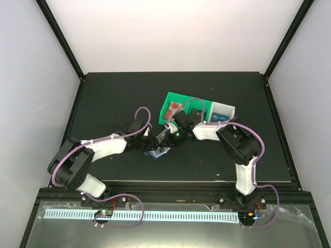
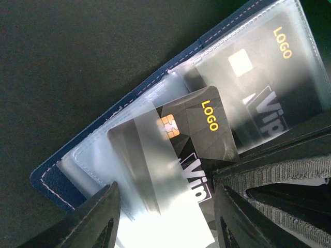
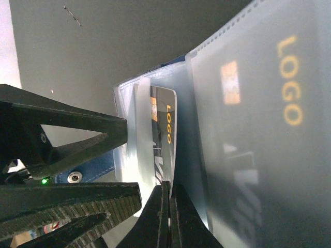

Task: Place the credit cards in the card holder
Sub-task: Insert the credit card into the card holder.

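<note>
Pinching black card [image 2: 196, 134] in right gripper [image 3: 167, 194], aiming long axis into card holder [image 2: 49, 181] sleeve [image 2: 132, 155] dead ahead; holding left gripper [image 2: 165, 186] open astride it.

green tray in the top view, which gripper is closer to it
Right. The right gripper sits just below the near corner of the green tray; the left gripper is lower and further left, at the card holder.

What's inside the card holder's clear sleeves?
In the dark blue card holder, one black credit card sits fully sleeved; a second black card is partly in, pinched by the right gripper. Any sleeves beneath are covered.
</note>
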Tool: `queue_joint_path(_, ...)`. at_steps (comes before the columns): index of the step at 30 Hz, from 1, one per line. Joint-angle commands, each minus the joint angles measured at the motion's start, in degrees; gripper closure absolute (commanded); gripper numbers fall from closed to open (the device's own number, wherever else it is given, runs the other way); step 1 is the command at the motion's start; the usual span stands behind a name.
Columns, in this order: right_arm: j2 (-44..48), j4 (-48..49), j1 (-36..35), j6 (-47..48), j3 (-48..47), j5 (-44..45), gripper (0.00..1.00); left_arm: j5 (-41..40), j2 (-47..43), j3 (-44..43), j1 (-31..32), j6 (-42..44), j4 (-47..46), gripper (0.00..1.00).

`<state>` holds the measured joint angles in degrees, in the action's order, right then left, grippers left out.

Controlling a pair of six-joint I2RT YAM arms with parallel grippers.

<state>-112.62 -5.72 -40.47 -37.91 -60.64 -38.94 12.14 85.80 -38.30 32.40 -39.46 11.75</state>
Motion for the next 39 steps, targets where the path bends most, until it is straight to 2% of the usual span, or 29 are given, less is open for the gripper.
queue_joint_path(1, -1.21, -10.04, -1.61, 4.85, -0.97, 10.27, 0.98, -6.10, -0.41, 1.92, 0.25, -1.27, 5.47, 0.47)
queue_joint_path(8, 0.38, -13.87, -1.60, 4.96, -0.47, 14.84, 0.98, -8.33, -0.99, 1.79, 0.29, -2.58, 6.15, 0.48)
queue_joint_path(13, -0.30, -15.80, -1.55, 6.01, -1.52, 14.33, 0.99, -8.13, -0.49, 1.16, 0.28, -2.09, 5.22, 0.47)
queue_joint_path(20, 1.66, -17.78, -1.54, 6.37, -0.95, 17.04, 0.99, -7.11, 0.86, 0.82, 0.27, -2.76, 3.37, 0.53)
queue_joint_path(25, 0.35, -17.50, -1.53, 6.91, -1.82, 14.48, 0.99, -7.46, 0.77, 0.94, 0.27, -1.83, 3.15, 0.53)
queue_joint_path(31, -2.94, -19.66, -1.57, 10.74, -5.70, 9.71, 0.99, -4.03, 1.70, 0.92, 0.29, -0.15, 0.32, 0.51)
queue_joint_path(39, -6.84, -21.32, -1.63, 12.87, -9.95, 8.12, 0.99, -2.58, 2.78, 0.86, 0.26, 0.25, -0.60, 0.51)
